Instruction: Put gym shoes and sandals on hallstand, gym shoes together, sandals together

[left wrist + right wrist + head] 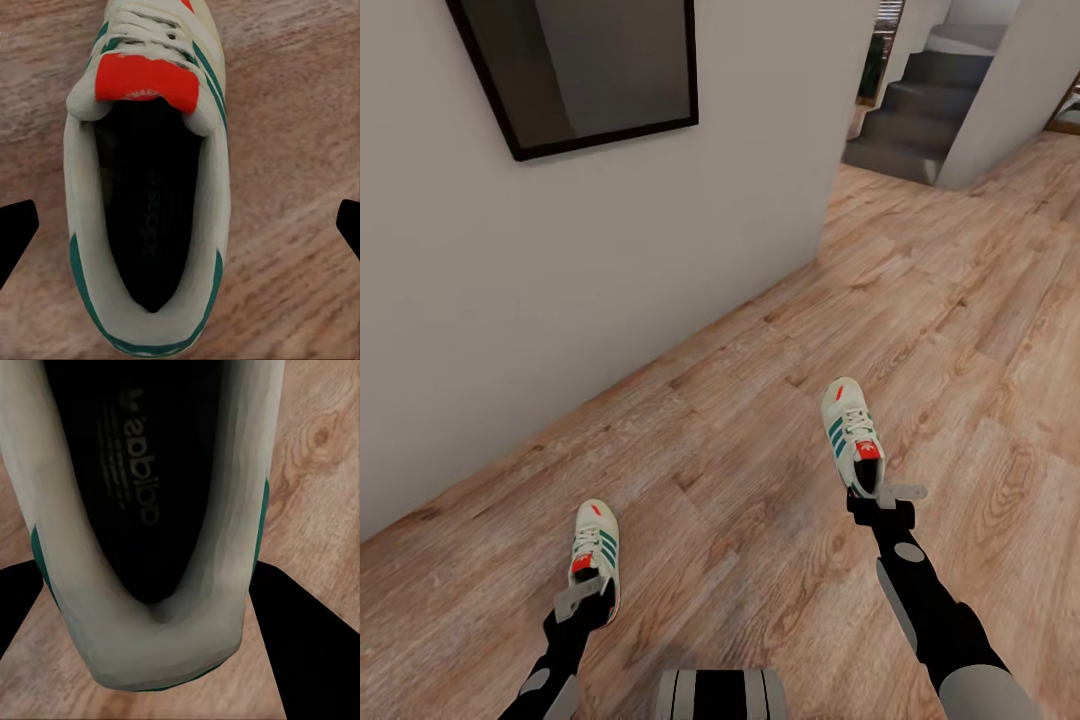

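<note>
R gripper: at heel of R-side gym shoe; wrist view has dark fingers close on both sides of heel; jaws narrow, look clamped on heel collar.
L gripper: over heel end of L-side gym shoe; wrist view has fingertips wide apart, well clear of shoe sides; jaws wide, holding nothing.
R-side gym shoe, detail: cream-white, green stripes, red tongue label; toe points away from robot; dark insole w/ printed logo; can't tell if sole is on floor or lifted.
L-side gym shoe, detail: same make; red tongue patch, white laces, dark insole; lies upright on floor, toe away from robot.
Shoe spacing: well apart, one per arm.
Corridor floor: light brown wood-grain planks, under both shoes.
Wall: pale, to L of shoes; dark-framed panel hung up high.
Stairs: grey steps, far end, upper R of head view.
Robot base: grey/black part at bottom edge, btw arms.
</note>
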`<state>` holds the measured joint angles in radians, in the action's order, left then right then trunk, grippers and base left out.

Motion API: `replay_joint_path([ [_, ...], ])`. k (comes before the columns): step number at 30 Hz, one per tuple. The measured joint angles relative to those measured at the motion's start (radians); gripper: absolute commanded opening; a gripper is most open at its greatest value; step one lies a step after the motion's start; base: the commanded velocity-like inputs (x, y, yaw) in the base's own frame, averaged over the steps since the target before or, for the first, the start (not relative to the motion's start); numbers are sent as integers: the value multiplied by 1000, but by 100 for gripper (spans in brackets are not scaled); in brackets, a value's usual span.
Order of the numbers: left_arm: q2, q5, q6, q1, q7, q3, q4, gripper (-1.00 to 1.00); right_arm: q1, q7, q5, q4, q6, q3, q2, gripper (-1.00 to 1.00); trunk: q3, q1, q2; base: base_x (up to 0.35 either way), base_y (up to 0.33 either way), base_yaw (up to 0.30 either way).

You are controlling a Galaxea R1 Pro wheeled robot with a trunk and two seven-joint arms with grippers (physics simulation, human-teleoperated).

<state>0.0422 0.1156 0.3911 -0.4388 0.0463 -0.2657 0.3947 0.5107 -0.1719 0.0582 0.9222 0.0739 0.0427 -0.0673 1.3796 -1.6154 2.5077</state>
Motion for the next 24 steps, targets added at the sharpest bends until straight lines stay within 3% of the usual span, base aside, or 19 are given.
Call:
replay_joint_path([
  [4,-2,0,0,-1,0,0,0,100,0,0,0,-2,0,0,0,-100,5,0,0,0,0,0],
  [18,2,-11,1,-2,-1,7,0,100,0,0,0,-2,-1,0,0,-100,67,-6,3,0,0,0],
  [24,2,-11,1,-3,-1,7,2,100,0,0,0,-2,-2,0,0,-100,75,-6,3,0,0,0],
])
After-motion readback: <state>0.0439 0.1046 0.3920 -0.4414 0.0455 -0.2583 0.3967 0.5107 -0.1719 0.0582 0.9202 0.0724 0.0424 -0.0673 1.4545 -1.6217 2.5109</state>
